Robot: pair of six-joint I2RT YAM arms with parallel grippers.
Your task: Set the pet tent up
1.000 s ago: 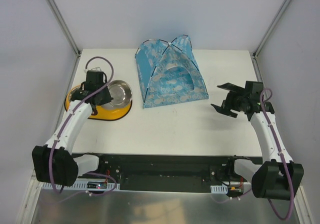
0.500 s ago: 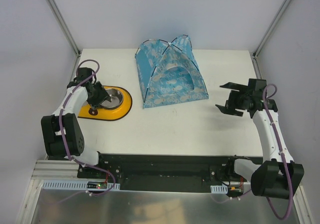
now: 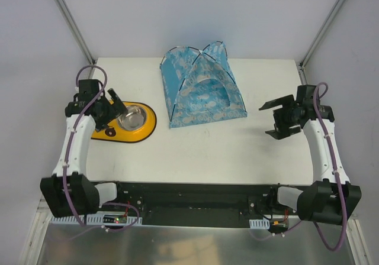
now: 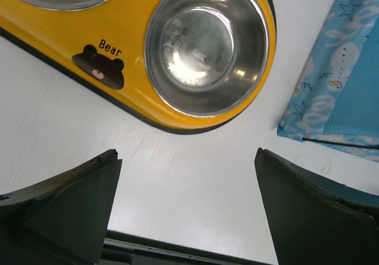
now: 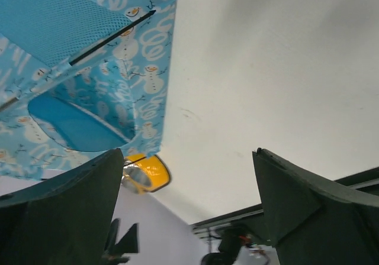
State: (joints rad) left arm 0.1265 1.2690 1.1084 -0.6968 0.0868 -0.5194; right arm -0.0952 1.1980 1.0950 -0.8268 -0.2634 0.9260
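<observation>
Hovering over the yellow bowl (image 3: 148,123), left claw (image 3: 111,107) wide open, empty, right claw (image 3: 272,120) spread empty near pet tent (image 3: 201,87)

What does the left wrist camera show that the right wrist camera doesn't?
Left wrist only: the Bear label. Right wrist only: the doorway of the pet tent and the open right claw. Both: the pet tent's blue print, the yellow double bowl, tiny in the right view, and the white table.
</observation>
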